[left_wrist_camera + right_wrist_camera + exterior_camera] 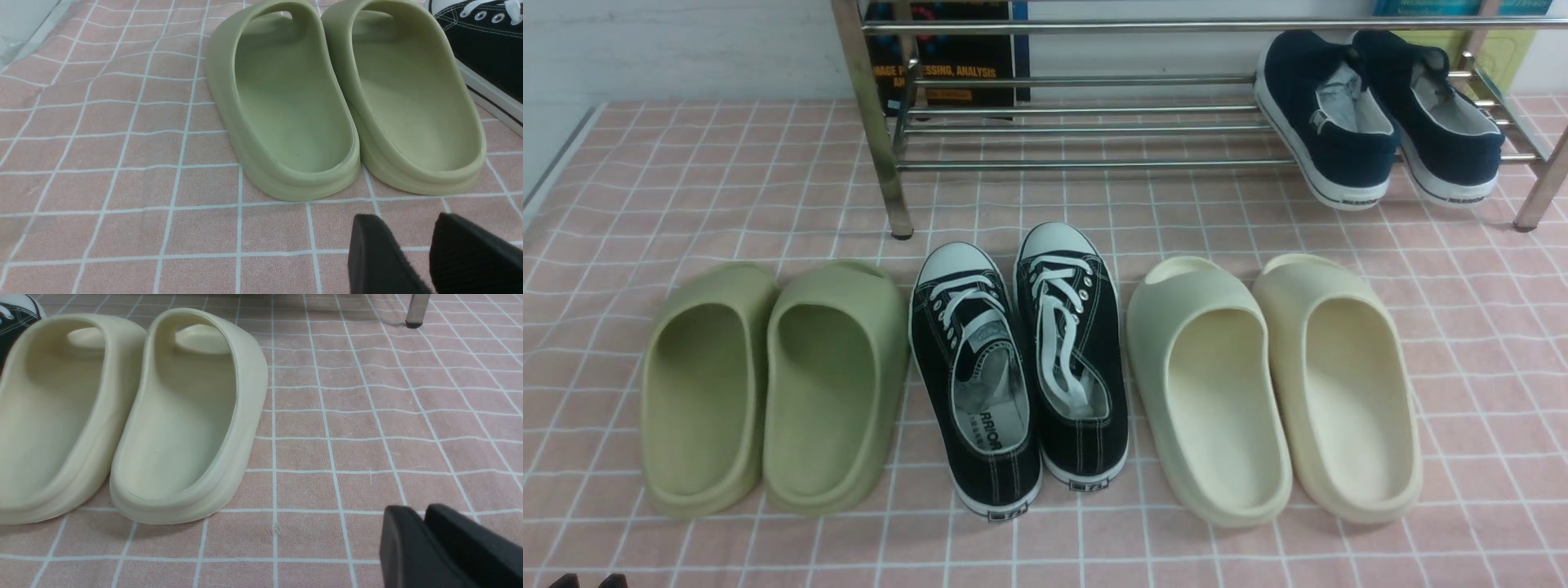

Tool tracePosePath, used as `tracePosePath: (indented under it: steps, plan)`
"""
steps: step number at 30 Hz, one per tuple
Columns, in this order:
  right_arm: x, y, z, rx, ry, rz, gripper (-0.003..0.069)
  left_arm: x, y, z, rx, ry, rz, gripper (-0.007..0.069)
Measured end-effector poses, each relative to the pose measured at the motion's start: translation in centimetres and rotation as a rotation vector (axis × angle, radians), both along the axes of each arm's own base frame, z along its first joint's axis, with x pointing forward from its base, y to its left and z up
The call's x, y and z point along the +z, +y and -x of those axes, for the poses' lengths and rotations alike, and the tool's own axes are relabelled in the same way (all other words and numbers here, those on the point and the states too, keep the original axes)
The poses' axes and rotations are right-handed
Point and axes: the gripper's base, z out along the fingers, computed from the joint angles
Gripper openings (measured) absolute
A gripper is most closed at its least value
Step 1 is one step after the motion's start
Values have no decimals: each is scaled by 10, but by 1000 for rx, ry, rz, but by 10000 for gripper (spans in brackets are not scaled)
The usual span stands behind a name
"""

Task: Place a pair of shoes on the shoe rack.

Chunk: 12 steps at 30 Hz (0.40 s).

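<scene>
A staged tabletop test setup: pink checked cloth (1258, 563), chrome shoe rack (1078, 122), book (947, 57) against white wall.

The shoe rack (1086, 122) runs off the front view's top and right edges. A book (947, 57) behind its bars is cut at the top, its title partly hidden. Both grippers (425, 253) (441, 547) are cropped, showing only 2 fingertips each.

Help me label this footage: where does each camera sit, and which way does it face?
Front: between the arms, facing the shoe rack holding the navy shoes; left gripper tips at bottom.
Left wrist: low, facing the green slides; left gripper shows.
Right wrist: low, facing the cream slides; right gripper shows.
Shared: both wrist views catch the black sneakers.
</scene>
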Motion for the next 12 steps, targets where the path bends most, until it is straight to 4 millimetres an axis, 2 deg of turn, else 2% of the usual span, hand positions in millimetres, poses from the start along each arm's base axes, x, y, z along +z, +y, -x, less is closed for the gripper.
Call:
tracePosePath:
  steps: [12]
  plan:
    - [0, 0, 0, 0, 0, 0, 95, 0, 0, 0, 0, 0, 0, 240]
